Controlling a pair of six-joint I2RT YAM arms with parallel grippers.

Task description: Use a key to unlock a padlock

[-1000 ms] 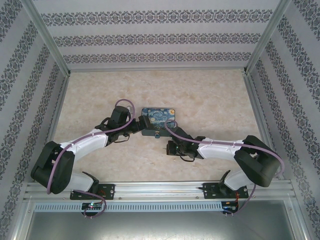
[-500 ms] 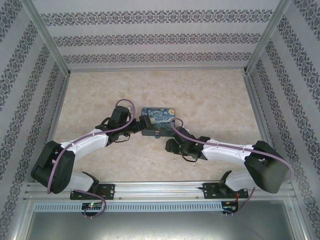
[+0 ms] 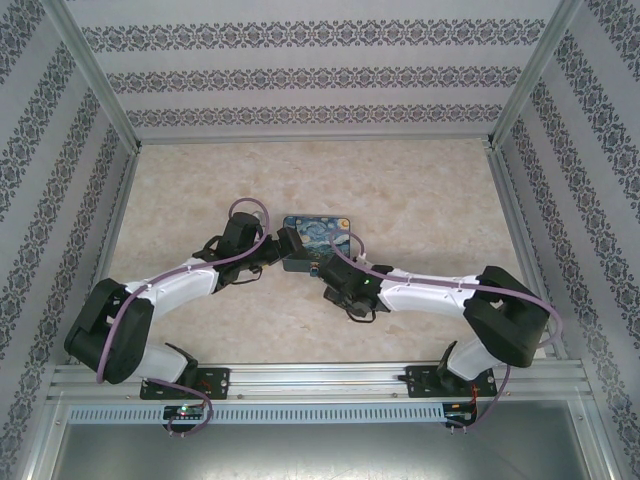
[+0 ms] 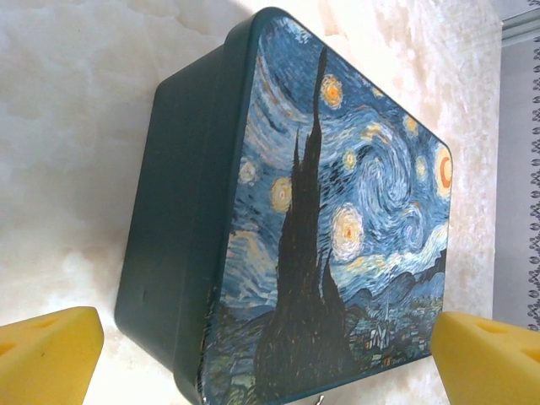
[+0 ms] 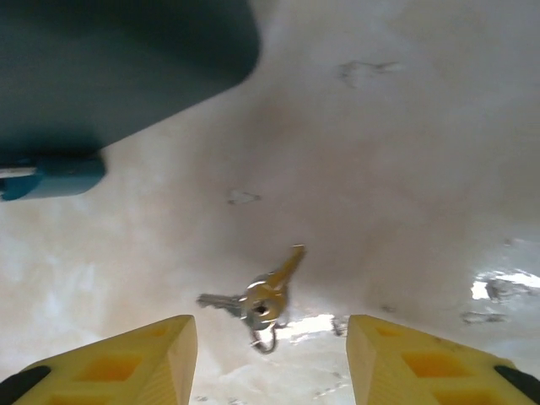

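The padlock (image 5: 52,174) shows as a small teal body at the left edge of the right wrist view, tucked against the front of the Starry-Night box (image 5: 118,59). The key (image 5: 268,293) lies flat on the table: a brass-grey key with a second one on a small ring. It sits just ahead of my right gripper (image 5: 270,363), which is open, and between the lines of its two yellow fingers. My left gripper (image 4: 270,363) is open, its fingers (image 4: 46,354) straddling the near end of the box (image 4: 337,211). From above, both grippers meet at the box (image 3: 322,232).
The marble-patterned table (image 3: 420,190) is free behind and to both sides of the box. Patterned walls with metal posts (image 3: 110,120) close in the left, right and back. A metal rail (image 3: 320,375) runs along the near edge.
My right arm has turned its gripper, keeping it near the front of the box. The left arm has hardly moved.
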